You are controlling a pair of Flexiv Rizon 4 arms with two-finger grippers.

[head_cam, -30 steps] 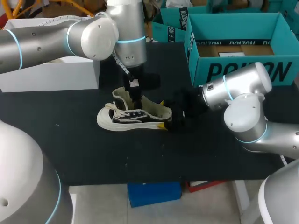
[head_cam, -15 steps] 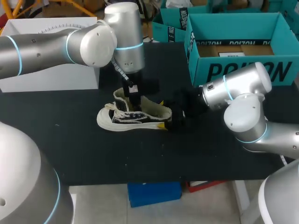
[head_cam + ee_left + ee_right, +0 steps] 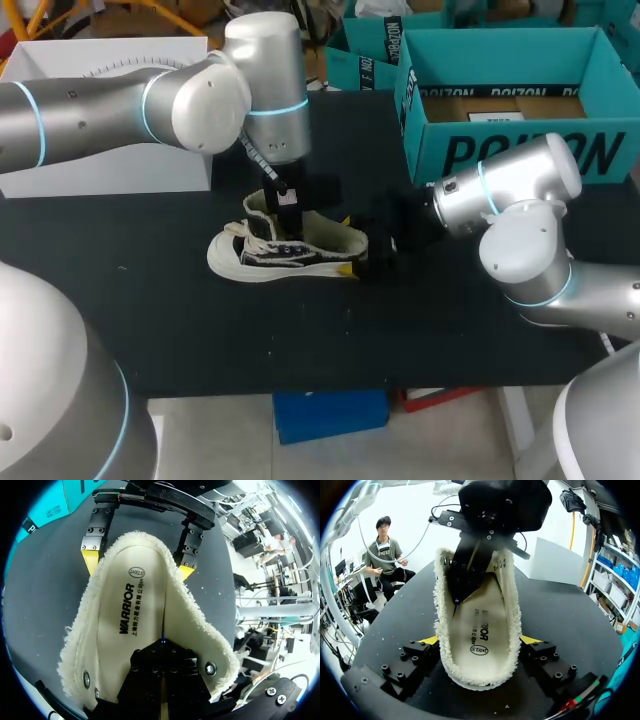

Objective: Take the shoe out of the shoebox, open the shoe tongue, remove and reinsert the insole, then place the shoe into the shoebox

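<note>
The sneaker (image 3: 288,246) stands upright left of centre on the black counter (image 3: 200,320), outside the teal shoebox (image 3: 520,152), which stands open at the upper right of the head view. The right arm comes in from the right, and its end effector (image 3: 479,641) clamps the sneaker's heel, one yellow tip against each side of the fleecy collar (image 3: 512,605). The left arm reaches down from the upper left. Its end effector (image 3: 162,642) sits inside the shoe's opening with its dark fingers pressed together, tips down at the white insole (image 3: 125,625); whether they pinch the insole cannot be told. The insole lies flat in the shoe.
</note>
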